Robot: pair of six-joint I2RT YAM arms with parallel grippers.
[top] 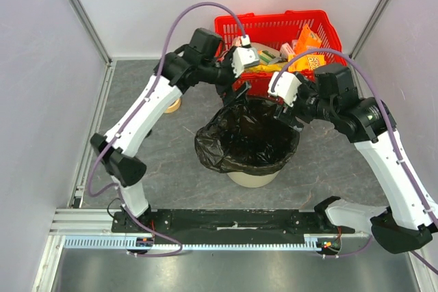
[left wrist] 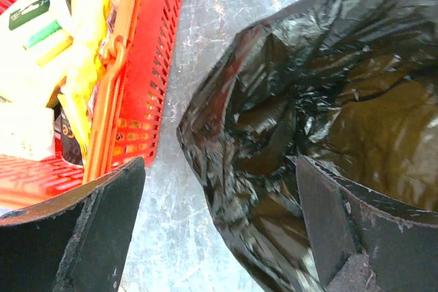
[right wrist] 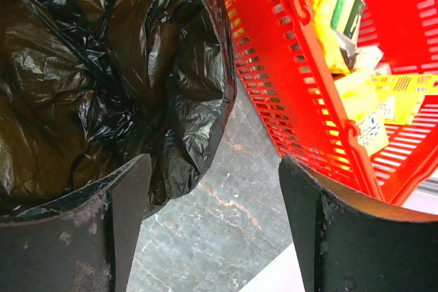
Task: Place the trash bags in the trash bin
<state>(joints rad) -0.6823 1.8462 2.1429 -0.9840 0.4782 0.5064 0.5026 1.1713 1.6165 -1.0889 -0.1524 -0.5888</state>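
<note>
While the grey marbled tabletop (top: 171, 162) carries everything, the red plastic mesh basket (top: 274, 32), full of packets, stands just behind the round beige plastic trash bin (top: 253, 178) at the centre. The crinkled black plastic trash bag (top: 246, 135) sits inside that bin with its mouth folded out over the rim.

The main risk, as I judge it, is the thin film. A finger dragged sideways could snag it and pull the liner off the rim, or tip the light bin. The basket wall is also close enough to be knocked.

Both arms reach forward and bend inward, wrists angled down at the bin's far rim. The left gripper (left wrist: 219, 234) is spread wide and empty, one finger over the liner and the other over the table beside the basket. The right gripper (right wrist: 229, 234) is likewise spread and empty, between the bag's edge and the basket.
</note>
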